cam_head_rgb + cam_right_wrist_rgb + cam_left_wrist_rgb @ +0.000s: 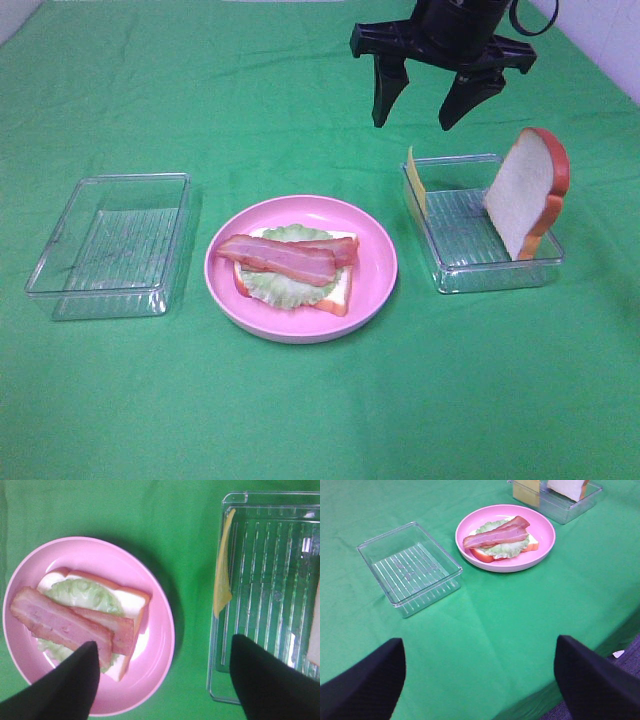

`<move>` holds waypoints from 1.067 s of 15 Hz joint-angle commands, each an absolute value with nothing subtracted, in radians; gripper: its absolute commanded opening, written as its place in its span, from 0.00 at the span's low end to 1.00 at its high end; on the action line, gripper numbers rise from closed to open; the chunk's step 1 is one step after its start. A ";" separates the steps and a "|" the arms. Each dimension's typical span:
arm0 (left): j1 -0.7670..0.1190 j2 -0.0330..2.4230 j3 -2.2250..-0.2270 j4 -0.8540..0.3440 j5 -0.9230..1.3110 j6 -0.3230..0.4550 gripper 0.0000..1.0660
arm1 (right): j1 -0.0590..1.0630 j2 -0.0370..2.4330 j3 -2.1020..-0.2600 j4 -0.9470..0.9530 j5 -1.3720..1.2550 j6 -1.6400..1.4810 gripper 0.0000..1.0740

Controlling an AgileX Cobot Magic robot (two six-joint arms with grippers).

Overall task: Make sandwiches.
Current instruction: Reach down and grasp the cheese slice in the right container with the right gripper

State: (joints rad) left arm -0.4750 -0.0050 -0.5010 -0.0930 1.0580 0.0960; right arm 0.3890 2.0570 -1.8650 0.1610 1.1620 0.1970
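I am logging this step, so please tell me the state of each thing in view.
Right gripper: open, in the air, holding nothing.
Left gripper: open, holding nothing.
Bottom bread: flat on the pink plate.
Lettuce: on that bread.
Bacon: on the lettuce, uncovered.
Cheese: upright against the right tray wall.
Bread slice: leaning upright in that tray.
Left tray: nothing in it.

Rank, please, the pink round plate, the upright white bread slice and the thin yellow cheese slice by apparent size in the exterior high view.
1. pink round plate
2. upright white bread slice
3. thin yellow cheese slice, seen nearly edge-on
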 commanded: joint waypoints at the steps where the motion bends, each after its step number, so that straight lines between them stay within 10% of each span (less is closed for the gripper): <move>1: -0.480 -0.023 -0.499 -0.097 1.046 0.092 0.73 | 0.383 2.146 -1.954 0.169 1.200 0.170 0.64; 16: -0.480 -0.023 -0.499 -0.097 1.046 0.092 0.73 | 0.347 2.362 -2.041 0.104 1.254 0.130 0.51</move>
